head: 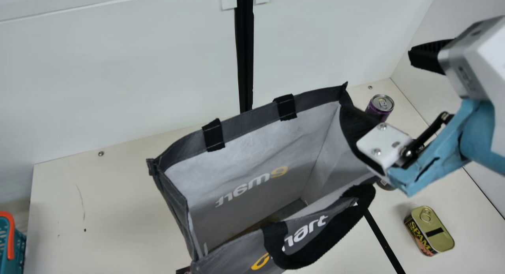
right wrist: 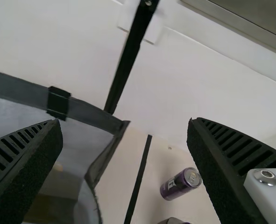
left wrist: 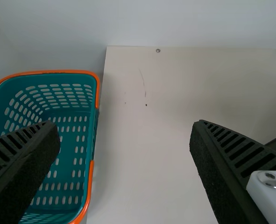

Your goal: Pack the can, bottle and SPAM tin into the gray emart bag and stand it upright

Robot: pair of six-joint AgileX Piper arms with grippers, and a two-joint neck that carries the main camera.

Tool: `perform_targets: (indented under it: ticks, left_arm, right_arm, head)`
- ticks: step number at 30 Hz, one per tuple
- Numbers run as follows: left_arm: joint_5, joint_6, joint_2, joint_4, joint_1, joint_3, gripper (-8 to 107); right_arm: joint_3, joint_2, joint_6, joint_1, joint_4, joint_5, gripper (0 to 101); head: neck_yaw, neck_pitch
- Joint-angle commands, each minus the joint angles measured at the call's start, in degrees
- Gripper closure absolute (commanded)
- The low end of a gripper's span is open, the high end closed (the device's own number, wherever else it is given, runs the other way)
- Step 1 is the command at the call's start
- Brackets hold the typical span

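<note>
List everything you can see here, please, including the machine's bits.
Bag: one, gray with black handles, open on the table
Can: one, purple with silver top, behind the bag's right end
SPAM tin: one, gold and dark, right of the bag
Half-hidden thing: one, dark, between can and tin; can't tell what
Basket: one, teal with orange rim, far left
Table: one, cream, underneath
Stripe: one, black, on the table
Wall: white, behind
Post: one, black, against the wall
Left gripper: one, black-fingered, near the basket
Right gripper: one, black-fingered, by the bag's right end
</note>
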Motion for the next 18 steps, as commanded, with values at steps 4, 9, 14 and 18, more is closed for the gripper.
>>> perform_targets:
  ticks: [4, 9, 14, 18]
  left_arm:
    - [0.00, 0.00, 0.00, 0.00, 0.00, 0.00, 9]
    - [0.00, 0.00, 0.00, 0.00, 0.00, 0.00, 9]
    - [0.00, 0.00, 0.00, 0.00, 0.00, 0.00, 9]
    - [0.00, 0.00, 0.00, 0.00, 0.00, 0.00, 9]
  right_arm:
    - [-0.57, 2.15, -4.23, -12.81, 5.77, 0.02, 6]
    - [-0.55, 4.28, -8.30, -21.70, 10.30, 0.02, 6]
    - [0.00, 6.24, -12.12, -29.07, 13.87, 0.02, 6]
    - [0.95, 7.31, -14.32, -33.24, 15.34, 0.02, 6]
  head:
    - [-0.05, -1.30]
    - [-0.05, -1.30]
    - [-0.05, -1.30]
    - [-0.05, -1.30]
